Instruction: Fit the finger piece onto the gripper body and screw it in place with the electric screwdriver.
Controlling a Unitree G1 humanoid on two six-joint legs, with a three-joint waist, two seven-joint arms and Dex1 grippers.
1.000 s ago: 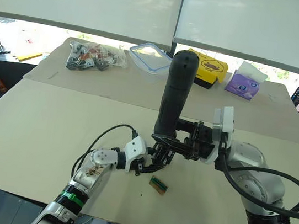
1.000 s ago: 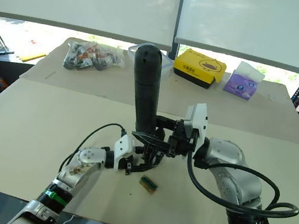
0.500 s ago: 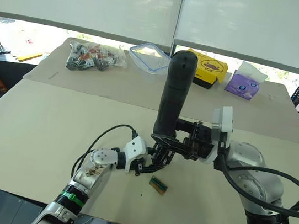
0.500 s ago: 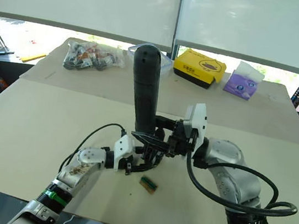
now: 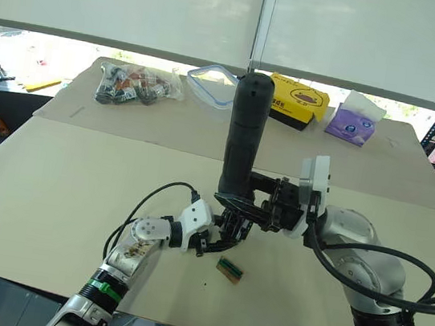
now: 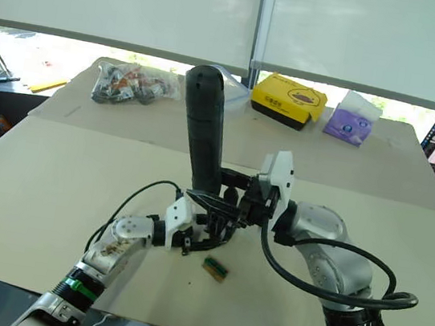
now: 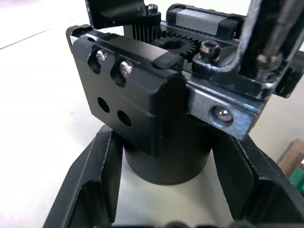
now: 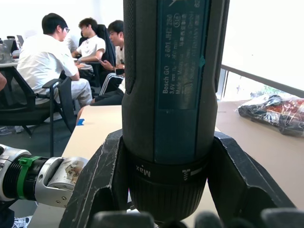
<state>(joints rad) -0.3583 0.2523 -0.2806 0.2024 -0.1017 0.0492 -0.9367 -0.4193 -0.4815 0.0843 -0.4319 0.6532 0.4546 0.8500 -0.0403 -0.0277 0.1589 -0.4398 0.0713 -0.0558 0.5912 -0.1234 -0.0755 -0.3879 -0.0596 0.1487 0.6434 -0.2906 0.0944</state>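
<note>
A: Since a second ago your electric screwdriver [image 5: 243, 138] has shifted a little to your left, and the right arm has come with it; the top now sits in front of the clear box [image 5: 213, 83] at the back of the desk [image 5: 53, 180].

B: And what are the grippers doing?

A: Your right gripper [image 8: 164, 190] is clamped around the screwdriver's collar, holding it nearly upright with the bit end down over the gripper body [image 7: 156, 114]. Your left gripper [image 7: 166, 180] has its two fingers [image 7: 97, 180] on either side of the body's round base, close against it, steadying it on the desk.

B: Where's the finger piece?

A: You can't pick it out for certain in that dark cluster. A small green-and-brown block [image 5: 230, 269] lies on the desk just beside the left gripper.
</note>
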